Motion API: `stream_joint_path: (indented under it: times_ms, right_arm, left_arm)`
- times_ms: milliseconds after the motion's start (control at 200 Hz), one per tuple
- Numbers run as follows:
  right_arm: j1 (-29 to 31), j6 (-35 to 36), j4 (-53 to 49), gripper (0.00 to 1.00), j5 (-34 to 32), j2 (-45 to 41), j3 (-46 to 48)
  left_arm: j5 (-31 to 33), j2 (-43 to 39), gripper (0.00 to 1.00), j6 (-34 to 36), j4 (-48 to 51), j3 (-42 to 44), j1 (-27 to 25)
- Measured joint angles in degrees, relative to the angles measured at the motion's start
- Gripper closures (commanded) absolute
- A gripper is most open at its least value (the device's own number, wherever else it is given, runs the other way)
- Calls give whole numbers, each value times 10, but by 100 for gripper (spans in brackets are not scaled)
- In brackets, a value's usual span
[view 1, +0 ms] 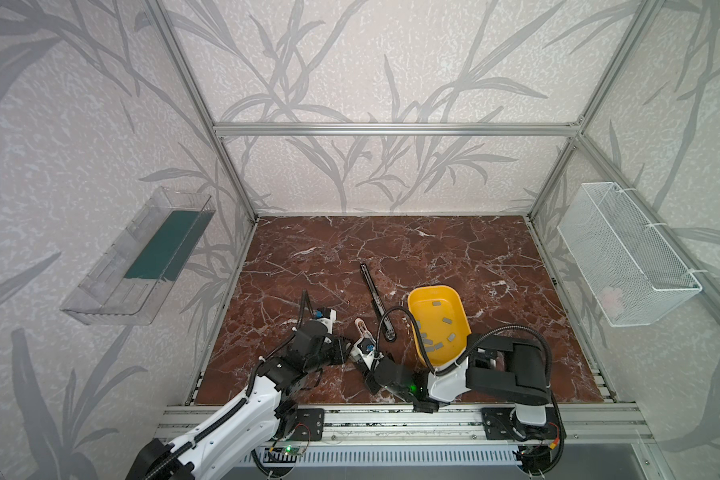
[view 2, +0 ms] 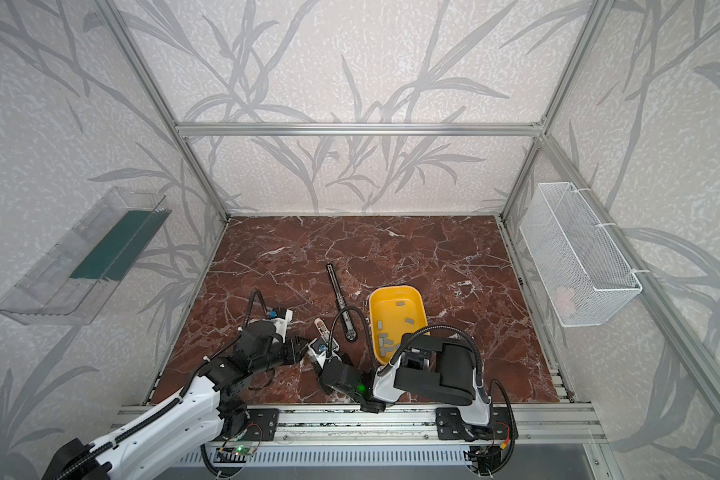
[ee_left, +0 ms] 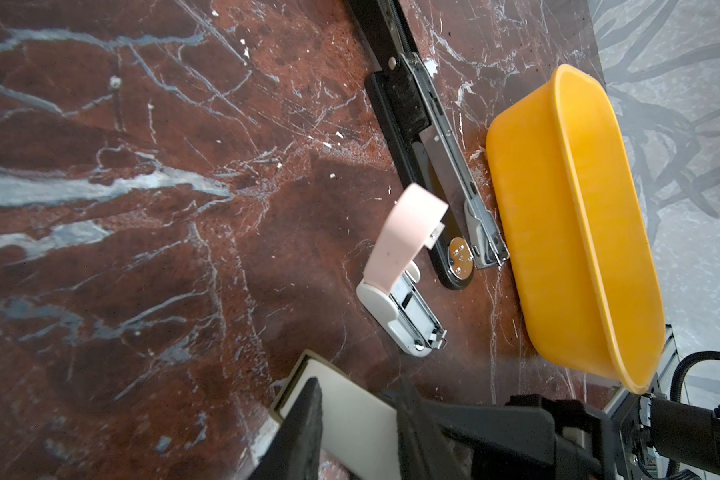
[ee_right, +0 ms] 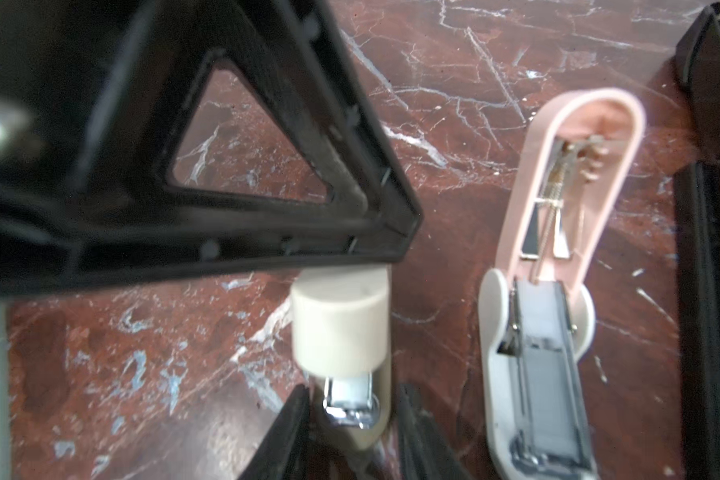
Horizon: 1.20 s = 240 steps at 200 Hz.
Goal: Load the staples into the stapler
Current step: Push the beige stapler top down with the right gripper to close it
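Several grey staples (view 1: 446, 320) (view 2: 409, 320) lie in a yellow tub (view 1: 433, 287) (ee_left: 558, 232). At the table's front my left gripper (ee_left: 358, 380) is part open across a small cream stapler (ee_left: 350, 409) (ee_right: 341, 324). My right gripper (ee_right: 354, 388) straddles that stapler's metal nose, its jaws open with a slight gap on one side. In both top views the wrists hide the cream stapler. A pink stapler (view 1: 360, 327) (ee_left: 395, 249) (ee_right: 558, 257) lies beside it with its lid swung up. A long black stapler (view 1: 376, 299) (ee_left: 416, 137) lies unfolded flat between the pink one and the tub.
A clear plastic bin (view 1: 142, 257) hangs on the left wall and a white wire basket (view 1: 628, 253) on the right wall. An aluminium rail (view 1: 391, 415) runs along the table's front edge. Both arms crowd the front middle.
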<state>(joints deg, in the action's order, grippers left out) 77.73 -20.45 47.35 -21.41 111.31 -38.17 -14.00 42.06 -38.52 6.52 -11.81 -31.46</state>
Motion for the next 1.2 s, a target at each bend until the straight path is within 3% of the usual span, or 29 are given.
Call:
stream_joint_path:
  times_ms: [215, 530, 895, 1200]
  right_arm:
    - [7, 8, -34, 54, 0, -60, 30]
    - [21, 28, -56, 73, 0, -166, 44]
    - [-6, 27, -125, 84, -1, -135, -46]
    - [-15, 14, -158, 86, 1, -85, -57]
  left_arm:
    - [4, -2, 67, 0, 4, 0, 0]
    - [4, -2, 68, 0, 5, 0, 0]
    - [4, -5, 68, 0, 5, 3, 0]
    - [4, -5, 69, 0, 5, 3, 0]
